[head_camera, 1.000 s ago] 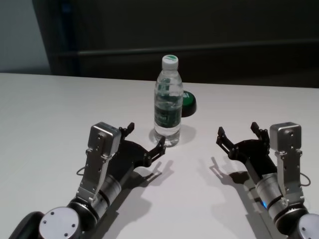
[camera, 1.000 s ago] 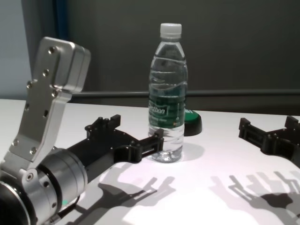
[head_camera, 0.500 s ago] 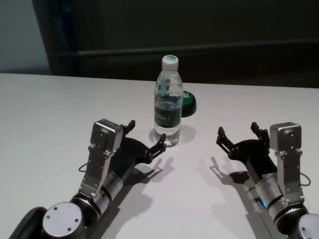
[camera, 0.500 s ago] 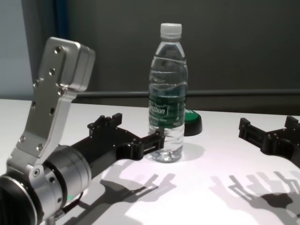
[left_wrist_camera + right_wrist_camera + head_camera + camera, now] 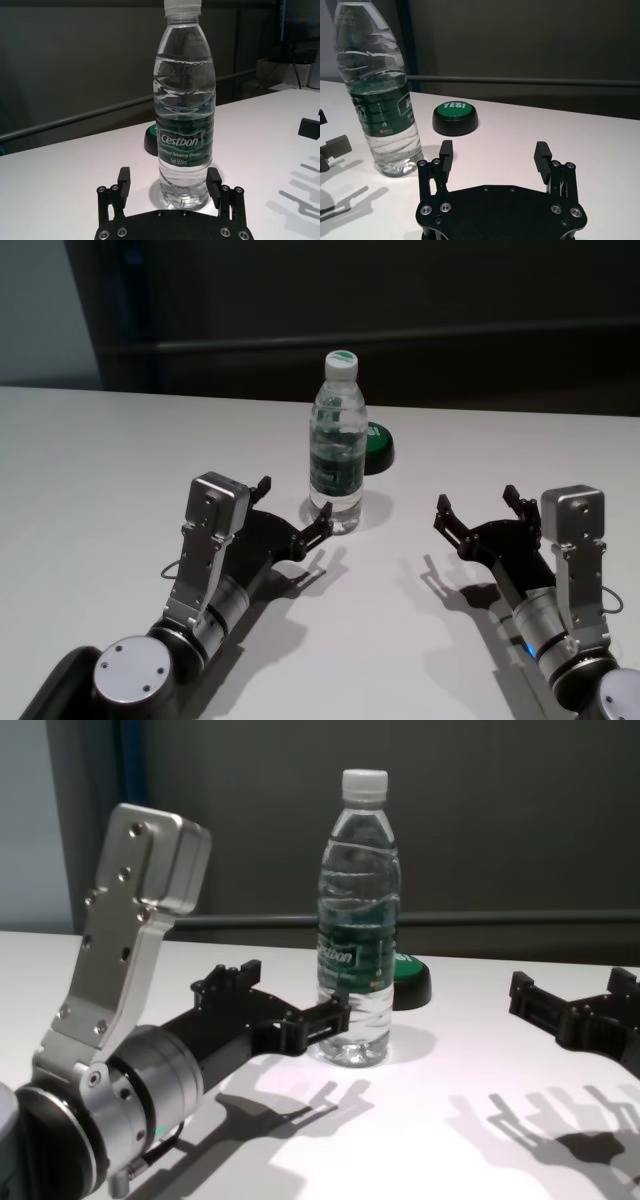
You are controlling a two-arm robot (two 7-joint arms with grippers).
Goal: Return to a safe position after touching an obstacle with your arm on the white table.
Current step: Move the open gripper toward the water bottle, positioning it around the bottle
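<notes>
The clear water bottle (image 5: 337, 450) with white cap and dark green label stands upright on the white table (image 5: 100, 460), mid-table. My left gripper (image 5: 295, 500) is open and low over the table, just before the bottle's base. In the left wrist view the bottle (image 5: 184, 125) stands right ahead of the gap between the open fingers (image 5: 123, 177). In the chest view one fingertip (image 5: 338, 1012) lies against the bottle's lower left side (image 5: 357, 930); I cannot tell whether they touch. My right gripper (image 5: 476, 498) is open and empty, well to the right of the bottle.
A low black round button with a green top (image 5: 378, 440) sits just behind and right of the bottle; it also shows in the right wrist view (image 5: 455, 112). A dark wall and rail lie beyond the table's far edge.
My left arm has shifted a little forward and to the right, its wrist rising slightly. The bottle and the right arm have not moved.
</notes>
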